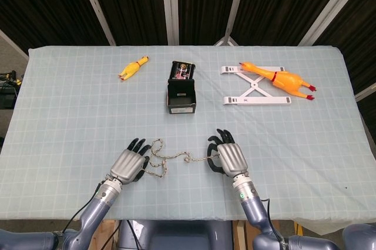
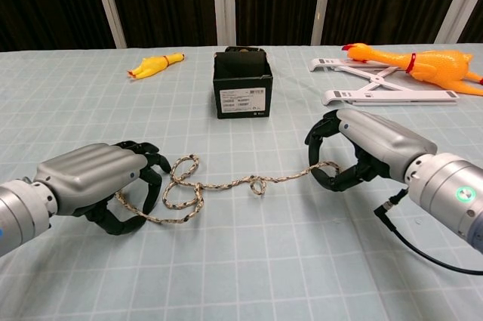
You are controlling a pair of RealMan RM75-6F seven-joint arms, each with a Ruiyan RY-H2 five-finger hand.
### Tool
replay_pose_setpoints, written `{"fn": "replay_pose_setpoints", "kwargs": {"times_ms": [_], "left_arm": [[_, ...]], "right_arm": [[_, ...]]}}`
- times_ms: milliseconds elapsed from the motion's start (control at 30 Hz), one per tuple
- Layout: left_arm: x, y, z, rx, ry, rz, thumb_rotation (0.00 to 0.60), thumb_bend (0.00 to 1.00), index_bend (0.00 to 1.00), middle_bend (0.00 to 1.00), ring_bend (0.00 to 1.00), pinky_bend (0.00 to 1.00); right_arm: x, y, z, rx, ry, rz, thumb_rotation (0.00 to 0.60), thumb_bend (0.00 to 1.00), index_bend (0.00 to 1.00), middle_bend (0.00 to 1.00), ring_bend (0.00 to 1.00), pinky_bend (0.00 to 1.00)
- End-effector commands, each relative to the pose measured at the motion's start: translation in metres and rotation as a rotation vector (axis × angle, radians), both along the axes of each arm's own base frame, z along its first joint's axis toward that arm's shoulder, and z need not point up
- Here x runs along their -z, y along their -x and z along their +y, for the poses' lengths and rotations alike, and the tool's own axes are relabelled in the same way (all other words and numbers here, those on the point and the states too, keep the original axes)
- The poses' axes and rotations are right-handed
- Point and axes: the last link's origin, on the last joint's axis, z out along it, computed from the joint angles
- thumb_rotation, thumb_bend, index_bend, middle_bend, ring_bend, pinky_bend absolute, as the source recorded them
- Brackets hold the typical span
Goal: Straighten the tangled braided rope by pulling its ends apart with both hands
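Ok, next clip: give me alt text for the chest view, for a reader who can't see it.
Two grey robot hands hold the ends of a tangled beige braided rope on a pale checked tablecloth: the left hand beside its loops, the right hand holding the other end. Behind stand an open black box, a small yellow rubber chicken and a large orange one lying on a white folding stand.

Tabletop (image 1: 70,120): pale blue-green cloth, white grid. Rope (image 2: 219,185): tan/cream braid with dark flecks. Both hands: silver-grey backs, black fingers, left hand (image 2: 98,181), right hand (image 2: 358,147). Box (image 2: 241,83): black, white label. Small chicken (image 1: 133,68): yellow. Large chicken (image 1: 279,78): orange, red collar. Stand (image 1: 252,92): white.
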Motion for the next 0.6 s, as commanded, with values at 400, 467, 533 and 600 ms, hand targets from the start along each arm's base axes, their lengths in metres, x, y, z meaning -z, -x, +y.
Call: {"fn": "replay_pose_setpoints", "kwargs": {"times_ms": [400, 467, 533, 600], "left_arm": [[-0.005, 0.001, 0.000, -0.005, -0.016, -0.010, 0.600, 0.59, 0.61, 0.16, 0.00, 0.00], [-0.006, 0.002, 0.001, -0.010, -0.021, -0.011, 0.600, 0.60, 0.61, 0.16, 0.00, 0.00], [-0.008, 0.003, 0.002, -0.015, -0.025, -0.014, 0.600, 0.60, 0.61, 0.16, 0.00, 0.00], [-0.011, 0.003, 0.003, -0.015, -0.033, -0.017, 0.600, 0.61, 0.61, 0.16, 0.00, 0.00]], "right_arm": [[-0.002, 0.000, 0.001, 0.000, 0.002, 0.000, 0.600, 0.49, 0.62, 0.28, 0.05, 0.00], [-0.002, 0.000, 0.001, 0.000, 0.004, 0.000, 0.600, 0.49, 0.62, 0.28, 0.05, 0.00], [-0.003, 0.001, 0.001, 0.000, 0.004, 0.000, 0.600, 0.49, 0.62, 0.28, 0.05, 0.00], [-0.005, 0.001, 0.001, -0.001, 0.006, 0.002, 0.600, 0.49, 0.62, 0.28, 0.05, 0.00]]}}
